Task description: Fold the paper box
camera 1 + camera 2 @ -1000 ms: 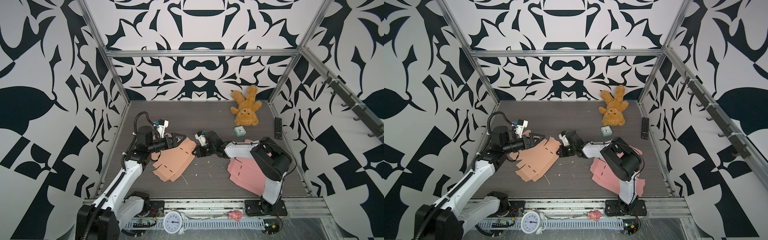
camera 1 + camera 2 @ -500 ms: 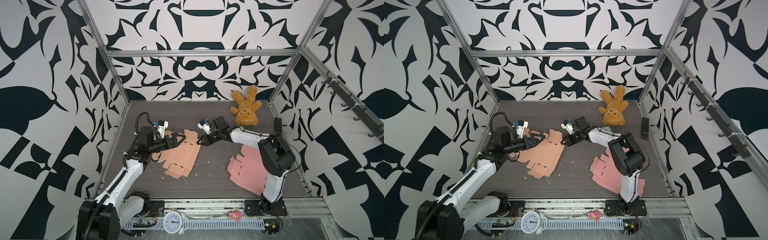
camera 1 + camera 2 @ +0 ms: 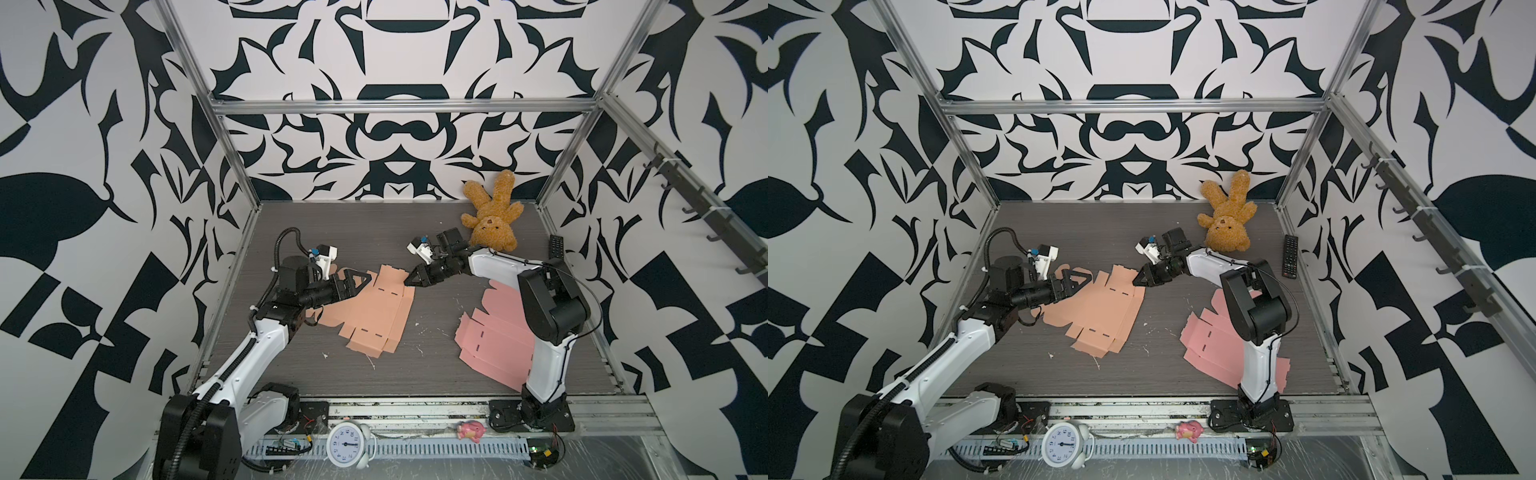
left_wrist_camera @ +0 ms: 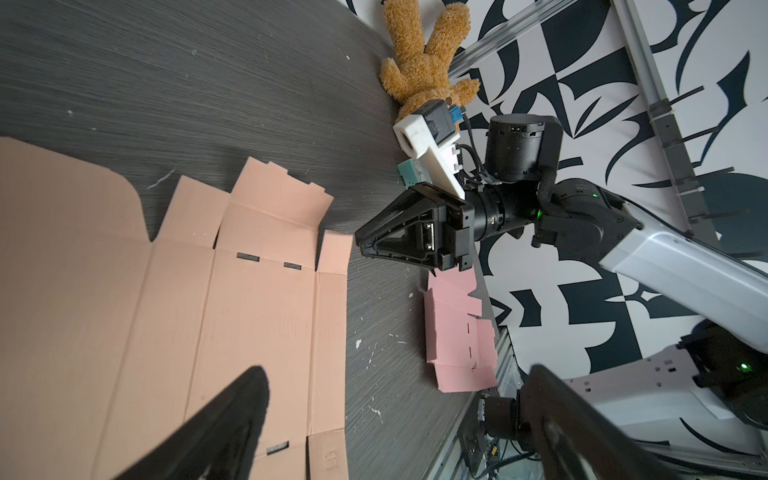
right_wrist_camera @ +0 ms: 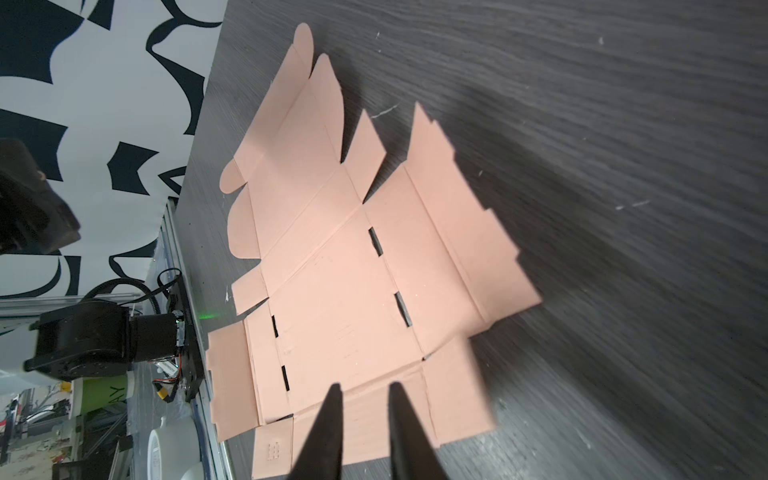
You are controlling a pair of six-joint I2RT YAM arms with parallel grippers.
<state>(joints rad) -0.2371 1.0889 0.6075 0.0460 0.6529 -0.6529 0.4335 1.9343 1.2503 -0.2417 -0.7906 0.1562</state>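
A peach cardboard box blank (image 3: 374,316) is laid flat and unfolded on the grey wood-grain worktop (image 3: 436,374), left of and nearer the front than the teddy bear (image 3: 492,224). Its long axis is set crosswise, with the rounded lid flaps away from the bear and the straight end flap toward it. The left fingers (image 4: 232,415) are spread wide above the lid end, nothing gripped. The right fingers (image 5: 328,424) are parted narrowly over the end flap, released.
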